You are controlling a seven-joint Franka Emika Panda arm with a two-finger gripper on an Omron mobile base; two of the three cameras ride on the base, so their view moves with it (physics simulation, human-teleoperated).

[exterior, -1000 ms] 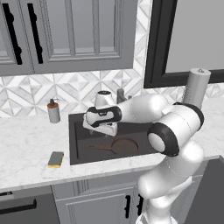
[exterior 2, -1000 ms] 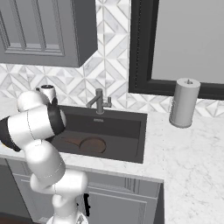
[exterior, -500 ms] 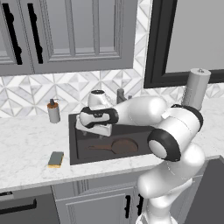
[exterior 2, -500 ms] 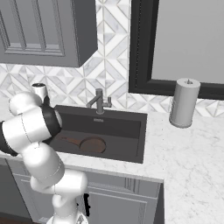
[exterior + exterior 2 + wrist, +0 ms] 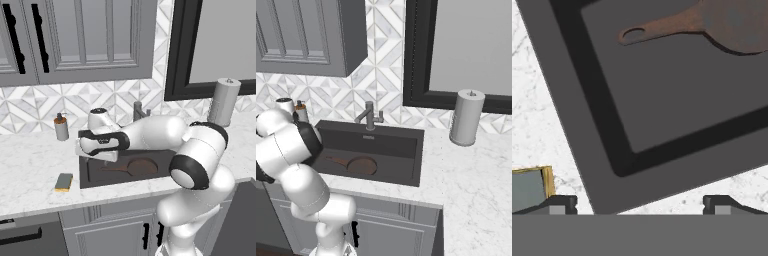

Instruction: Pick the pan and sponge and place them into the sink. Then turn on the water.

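The pincer (image 5: 640,202) hung wide open and empty over the sink's (image 5: 90,175) left rim, the pan (image 5: 727,22) lying in the basin ahead, the sponge (image 5: 529,187) on the tabletop (image 5: 30,165) just beside one tip, where a misaligned descent could knock it away.

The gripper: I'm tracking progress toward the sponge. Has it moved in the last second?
Yes. The open gripper has swung left from over the dark grey sink, toward the yellow-green sponge.

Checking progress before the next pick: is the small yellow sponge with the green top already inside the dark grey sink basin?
No, the sponge lies on the white marble countertop, left of the sink.
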